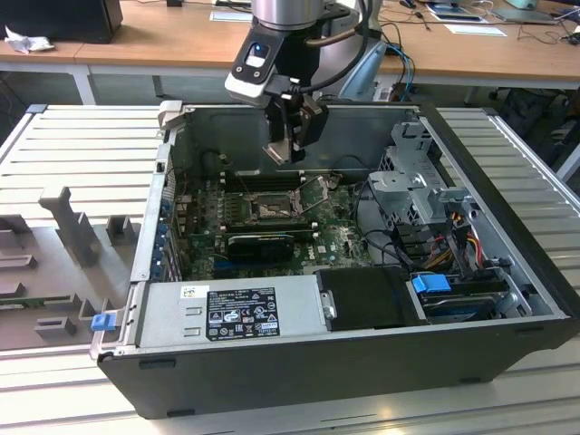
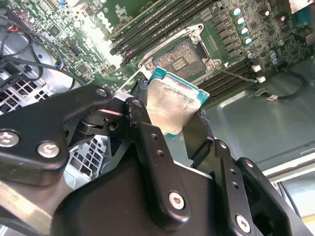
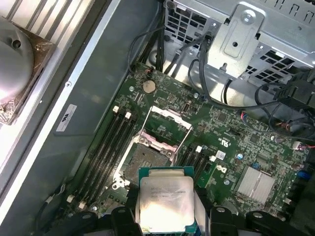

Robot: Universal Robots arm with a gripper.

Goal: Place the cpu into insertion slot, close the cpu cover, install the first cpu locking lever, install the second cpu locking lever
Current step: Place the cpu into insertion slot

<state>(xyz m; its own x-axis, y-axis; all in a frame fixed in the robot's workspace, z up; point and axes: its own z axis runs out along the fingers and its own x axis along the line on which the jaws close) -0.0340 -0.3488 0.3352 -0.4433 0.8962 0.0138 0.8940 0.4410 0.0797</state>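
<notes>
The claw (image 2: 172, 105) hangs over the open computer case (image 1: 344, 385), clenched on the chip (image 2: 170, 101), with a black finger (image 2: 142, 113) pressed to each of two opposite edges. In the first wrist view the chip (image 3: 166, 204) sits flat between the claw's (image 3: 167, 221) tips, metal top facing the camera, in the air above the motherboard (image 3: 231, 142) and just short of the socket (image 3: 142, 160). It's not seated yet. The exterior view has the claw (image 1: 292, 145) well above the board (image 1: 335, 240).

The cover (image 3: 172, 118) stands swung up on its hinge, leaving the socket (image 2: 179, 59) bare and ready.

As for handling, I'd call this chip light, stiff and thin, with a smooth, slippery metal lid and a delicate underside. The green edges are the place to pinch it, exactly where the fingers have it, and it needs to stay level so it drops square.

By my count there's one chip, one socket, one cover, and one claw with two fingers. One thin wire lever (image 2: 236, 73) shows beside the socket in the second wrist view, and I can't pick out the second one for sure.
</notes>
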